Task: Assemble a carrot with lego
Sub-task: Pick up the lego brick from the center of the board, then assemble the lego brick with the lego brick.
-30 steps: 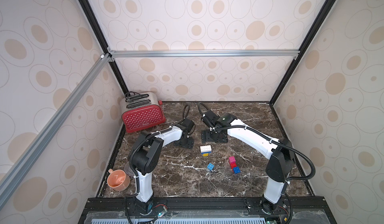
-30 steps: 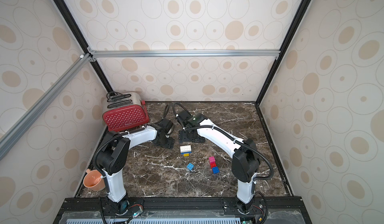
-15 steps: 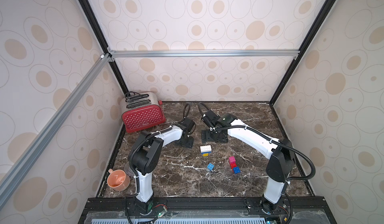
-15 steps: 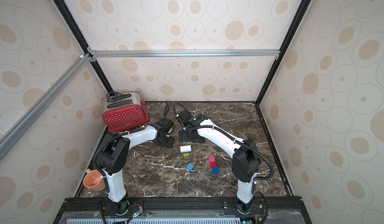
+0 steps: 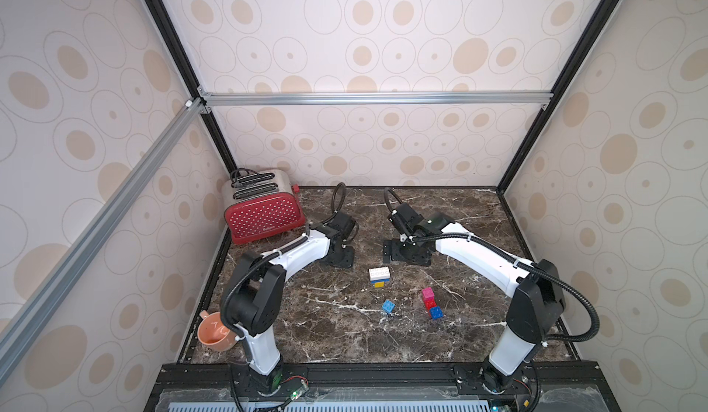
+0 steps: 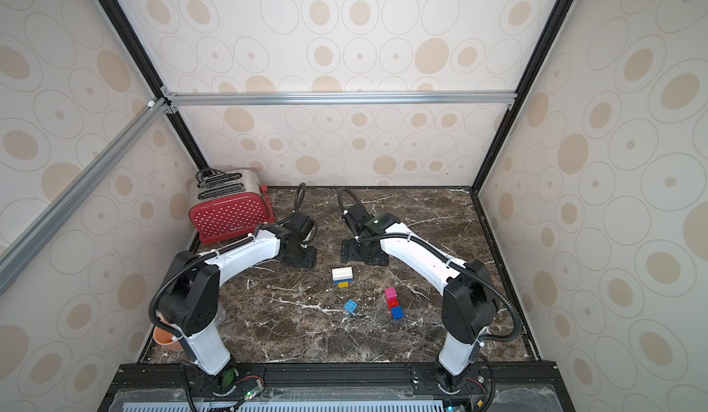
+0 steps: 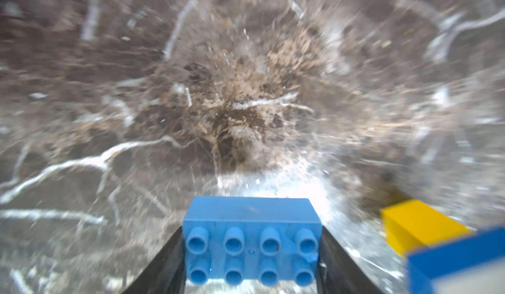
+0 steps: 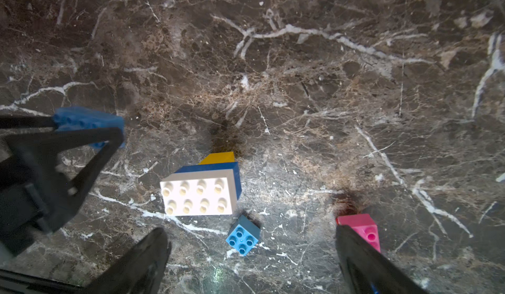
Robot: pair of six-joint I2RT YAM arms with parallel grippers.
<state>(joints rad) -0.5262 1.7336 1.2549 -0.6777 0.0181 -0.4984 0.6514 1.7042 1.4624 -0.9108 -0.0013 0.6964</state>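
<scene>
nearest the front, a peach plastic cup (image 5: 214, 335) sits at the left edge of the dark brown marble tabletop (image 5: 337, 337), right by the left arm's base. a bit further in there's a small light blue square lego brick (image 5: 388, 306), studs up on its own. to its right is a pink, red and dark blue brick cluster (image 5: 430, 303), all touching in a short line, can't tell if they're clicked together. behind those, about mid table, is the carrot (image 5: 379, 276) so far: a white 2x4 brick (image 8: 199, 195) on a dark blue brick (image 8: 237, 178) on a small yellow brick (image 8: 218, 158), studs up, nothing touching it. past that, the left gripper (image 7: 251, 244) is clamped on a light blue 2x4 brick (image 7: 250, 213), one black finger on each short end, just left of the carrot. the right gripper (image 8: 250, 231) hangs over the carrot's other side, jaws spread wide with nothing between them. in the far back left corner is a red dotted metal toaster (image 5: 264, 215).
</scene>
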